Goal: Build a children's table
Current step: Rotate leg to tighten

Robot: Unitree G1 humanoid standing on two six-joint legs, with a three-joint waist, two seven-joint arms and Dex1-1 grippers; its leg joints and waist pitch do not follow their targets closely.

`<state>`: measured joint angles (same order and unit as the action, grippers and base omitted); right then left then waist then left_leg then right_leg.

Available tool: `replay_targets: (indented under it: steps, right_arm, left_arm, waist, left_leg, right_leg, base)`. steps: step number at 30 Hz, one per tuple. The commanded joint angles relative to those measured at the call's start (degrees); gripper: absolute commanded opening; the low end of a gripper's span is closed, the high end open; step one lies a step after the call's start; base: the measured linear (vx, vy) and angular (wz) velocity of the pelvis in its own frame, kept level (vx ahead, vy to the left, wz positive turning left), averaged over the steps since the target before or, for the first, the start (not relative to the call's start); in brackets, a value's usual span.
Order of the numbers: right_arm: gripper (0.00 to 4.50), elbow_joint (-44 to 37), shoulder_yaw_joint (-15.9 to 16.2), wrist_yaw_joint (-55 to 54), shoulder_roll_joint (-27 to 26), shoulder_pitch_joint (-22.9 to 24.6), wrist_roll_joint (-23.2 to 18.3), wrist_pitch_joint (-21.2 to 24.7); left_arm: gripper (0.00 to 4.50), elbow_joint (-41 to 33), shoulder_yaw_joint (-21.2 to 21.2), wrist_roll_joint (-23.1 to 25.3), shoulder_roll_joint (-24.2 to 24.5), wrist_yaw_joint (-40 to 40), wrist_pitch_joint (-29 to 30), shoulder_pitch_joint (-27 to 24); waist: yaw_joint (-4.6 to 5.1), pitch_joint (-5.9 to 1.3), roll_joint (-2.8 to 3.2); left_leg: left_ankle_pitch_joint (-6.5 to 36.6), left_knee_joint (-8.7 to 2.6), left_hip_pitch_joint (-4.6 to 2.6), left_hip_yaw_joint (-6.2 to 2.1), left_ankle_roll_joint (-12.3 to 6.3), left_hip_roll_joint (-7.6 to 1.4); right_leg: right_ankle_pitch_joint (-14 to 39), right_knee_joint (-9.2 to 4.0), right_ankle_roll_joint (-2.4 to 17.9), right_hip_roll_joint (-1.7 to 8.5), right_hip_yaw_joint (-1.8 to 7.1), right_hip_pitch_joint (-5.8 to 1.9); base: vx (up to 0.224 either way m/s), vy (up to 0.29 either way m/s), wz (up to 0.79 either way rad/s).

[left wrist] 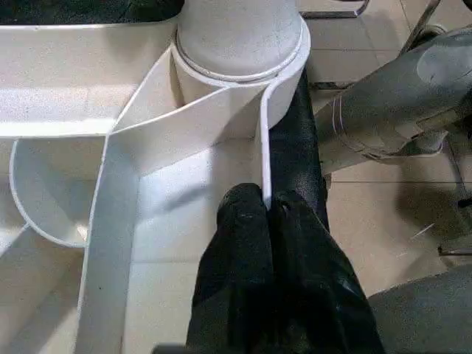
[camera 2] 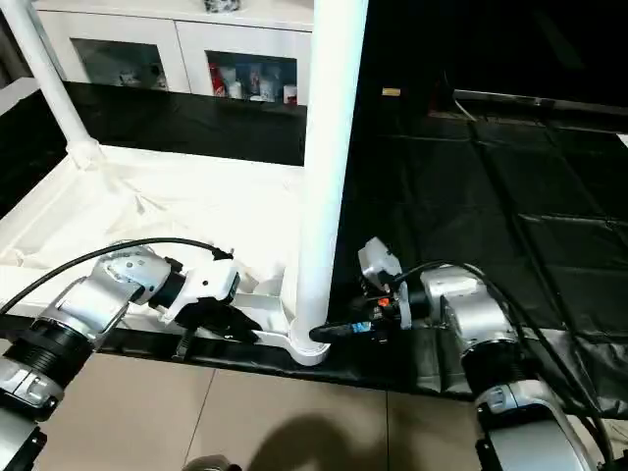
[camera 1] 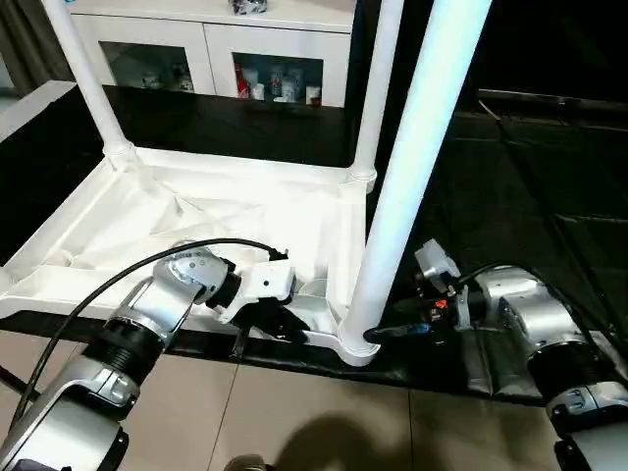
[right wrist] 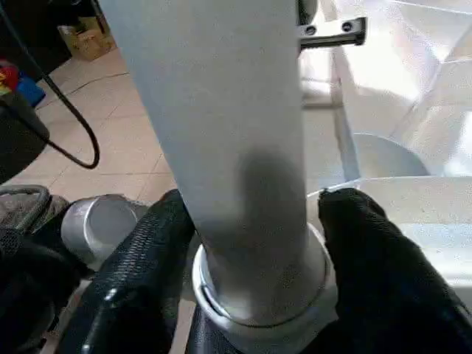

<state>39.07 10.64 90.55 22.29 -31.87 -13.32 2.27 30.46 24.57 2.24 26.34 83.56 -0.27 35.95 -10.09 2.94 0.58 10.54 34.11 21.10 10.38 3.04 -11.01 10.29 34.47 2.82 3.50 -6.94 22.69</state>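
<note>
Left end effector [left wrist: 269, 221]: I see its two black fingers pressed together, pinching the thin white rim of the upturned table top [camera 1: 196, 211] near the corner closest to me.

Right end effector [right wrist: 251, 243]: I see its fingers [right wrist: 140, 265] standing one on each side of the base of the nearest leg [camera 1: 412, 167], right at the round corner socket [camera 1: 355, 345]. Whether the pads actually press on the tube I cannot tell.

Children's table, all white: top lies underside up, ribs showing, on a black sheet [camera 1: 510, 196] spread over a raised work table. Near edge lies along the work table's edge, well above the tiled floor [camera 1: 294, 412].

Legs: the nearest one stands upright in the near corner socket, between my two arms. A second leg [camera 1: 378, 88] stands in the far corner socket on the same side, and a third [camera 1: 83, 78] in the far corner on the left side.

White cabinet [camera 1: 211, 44] with glass doors: stands beyond the table top, against the back.
</note>
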Motion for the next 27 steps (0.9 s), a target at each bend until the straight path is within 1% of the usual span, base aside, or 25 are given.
replay_targets:
  steps: [1,3,6,12,14,16,17,18,19,20,21,22,23,24,25,26,27]
  right_arm:
    - [2.51,0.1,0.3,0.1,-0.7,-1.7,0.4,-0.8]
    - [2.45,0.1,0.5,0.3,-1.2,-1.5,0.5,-1.2]
    - [2.12,-0.3,0.6,0.5,-1.5,-1.2,0.5,-1.1]
    - [2.04,-1.2,1.0,1.7,-1.4,-0.4,-0.2,-0.5]
    - [2.04,-1.9,0.9,1.9,-1.4,0.3,-0.6,-0.2]
    - [2.03,-3.2,0.2,0.8,-1.9,1.3,-1.4,0.9]
    - [2.03,-3.6,-0.1,0.2,-2.1,1.7,-1.6,1.4]
    - [2.03,-4.1,-0.4,-3.0,-2.8,2.1,-1.0,1.9]
    - [2.02,-4.2,-0.4,-3.9,-3.0,2.2,-0.8,2.0]
    - [2.01,-4.0,-0.5,-8.3,-4.1,2.3,0.5,2.8]
    - [2.00,-3.2,-0.9,-14.3,-5.7,2.1,2.2,3.7]
    - [2.00,-3.2,-0.9,-14.3,-5.7,2.1,2.2,3.7]
    - [1.98,-2.5,-1.2,-18.6,-6.9,1.9,3.2,4.2]
    - [1.97,-2.3,-1.4,-20.0,-7.4,1.7,3.5,4.3]
    - [1.96,-0.9,-2.3,-27.4,-9.9,0.7,4.7,5.1]
    - [1.96,-0.3,-2.8,-30.4,-11.0,0.1,5.1,5.6]
    - [1.96,0.5,-3.5,-34.7,-12.4,-0.7,5.6,6.5]
  left_arm:
    - [0.00,-1.6,2.7,1.2,-0.6,1.9,-0.7,-0.7]
    - [0.00,-1.7,2.8,1.2,-0.6,1.8,-0.8,-0.8]
    - [0.00,-1.7,2.8,1.2,-0.7,1.6,-0.8,-0.9]
    - [0.00,-0.9,2.6,1.6,-0.8,0.6,-1.2,-1.0]
    - [0.00,-0.3,2.2,1.8,-1.2,-0.7,-1.1,-0.8]
    - [0.00,1.0,1.2,2.1,-2.2,-3.8,0.6,-0.1]
    - [0.00,1.6,0.8,2.2,-2.7,-5.0,1.4,0.1]
    - [0.00,2.5,-0.3,1.8,-3.8,-7.0,3.7,0.6]
    - [0.00,2.7,-0.6,1.6,-4.1,-7.6,4.4,0.8]
    - [0.00,3.6,-1.9,0.8,-5.4,-9.6,6.4,1.3]
    - [0.00,4.9,-3.3,0.0,-7.0,-12.1,8.5,2.2]
    - [0.00,4.9,-3.3,0.0,-7.0,-12.1,8.5,2.2]
    - [0.00,5.9,-4.3,-0.5,-8.2,-14.1,10.0,2.9]
    - [0.00,6.3,-4.6,-0.6,-8.7,-14.9,10.4,3.2]
    - [0.00,8.5,-6.2,-1.2,-10.9,-18.9,12.7,4.7]
    - [0.00,9.5,-6.9,-1.4,-11.8,-20.6,13.6,5.4]
    - [0.00,11.0,-7.9,-1.6,-13.1,-23.3,14.4,6.4]
  waist:
    - [0.18,-4.23,-0.05]
    - [0.18,-4.26,-0.03]
    - [0.21,-4.24,-0.02]
    - [0.24,-4.31,-0.04]
    - [0.21,-4.29,-0.04]
    - [0.12,-4.27,-0.01]
    - [-0.04,-4.17,-0.02]
    - [-0.15,-4.14,0.08]
    - [-0.27,-3.88,0.06]
    - [-0.07,-3.71,0.17]
    - [-0.08,-3.61,0.22]
    - [0.40,-3.13,0.14]
    - [0.82,-2.92,0.06]
    - [1.04,-2.80,-0.01]
    - [1.90,-2.91,0.01]
    - [2.22,-3.00,0.03]
    - [2.90,-3.21,-0.06]
  left_leg:
    - [8.0,-3.54,-0.75,-1.22,-4.00,-3.45]
    - [8.0,-3.52,-0.72,-1.23,-4.04,-3.44]
    - [7.8,-3.56,-0.74,-1.26,-3.98,-3.53]
    - [7.5,-3.50,-0.74,-1.22,-4.11,-3.47]
    - [7.5,-3.46,-0.79,-1.18,-4.19,-3.47]
    - [7.6,-3.44,-0.82,-1.16,-4.19,-3.46]
    - [8.3,-3.46,-0.98,-1.07,-4.14,-3.46]
    - [8.5,-3.47,-1.09,-1.08,-3.95,-3.46]
    - [9.7,-3.56,-1.41,-0.98,-3.49,-3.42]
    - [11.0,-3.73,-1.38,-1.10,-2.75,-3.43]
    - [11.7,-3.82,-1.45,-1.21,-2.36,-3.31]
    - [14.0,-4.00,-1.81,-1.24,-1.48,-3.05]
    - [15.4,-4.08,-2.09,-1.34,-0.81,-2.92]
    - [16.8,-4.01,-2.33,-1.43,-0.39,-2.65]
    - [17.3,-4.02,-2.28,-1.71,0.30,-2.44]
    - [17.5,-4.06,-2.29,-1.87,0.59,-2.51]
    - [17.6,-4.27,-1.99,-2.16,0.61,-2.58]
  right_leg:
    - [14.0,-4.05,8.7,6.15,3.90,-3.03]
    - [13.9,-4.00,8.7,6.15,3.88,-3.04]
    - [13.3,-3.93,8.9,6.16,3.91,-3.05]
    - [12.9,-3.89,8.9,6.10,3.91,-3.05]
    - [12.6,-3.88,9.0,6.08,3.93,-3.01]
    - [12.8,-3.96,9.0,6.10,3.93,-3.02]
    - [14.0,-4.22,8.7,6.09,3.96,-2.90]
    - [14.7,-4.26,8.5,6.07,3.95,-2.80]
    - [17.3,-4.71,8.0,6.04,3.95,-2.55]
    - [20.0,-5.01,7.5,6.15,3.91,-2.69]
    - [21.7,-5.23,7.1,6.22,3.75,-2.74]
    - [26.6,-5.95,5.7,6.25,3.56,-2.52]
    - [29.6,-6.33,4.9,6.30,3.44,-2.44]
    - [32.6,-6.73,4.0,6.46,3.10,-2.51]
    - [36.1,-7.33,1.8,6.66,2.83,-2.80]
    - [35.9,-7.33,1.7,6.68,2.68,-2.78]
    - [34.6,-7.28,1.7,6.68,2.42,-3.23]
  base:
    - [0.000,0.000,0.00]
    - [0.000,0.000,0.00]
    - [0.000,0.000,0.00]
    - [0.000,0.000,0.00]
    - [0.000,0.000,0.00]
    - [0.000,0.000,0.00]
    - [0.000,0.000,0.00]
    - [0.000,0.000,0.00]
    - [0.000,0.000,0.00]
    - [0.000,0.000,0.00]
    - [0.000,0.000,0.00]
    - [0.000,0.000,0.00]
    - [0.000,0.000,0.00]
    - [0.000,0.000,0.00]
    - [0.000,0.000,0.00]
    - [0.000,0.000,0.00]
    - [0.000,0.000,0.00]
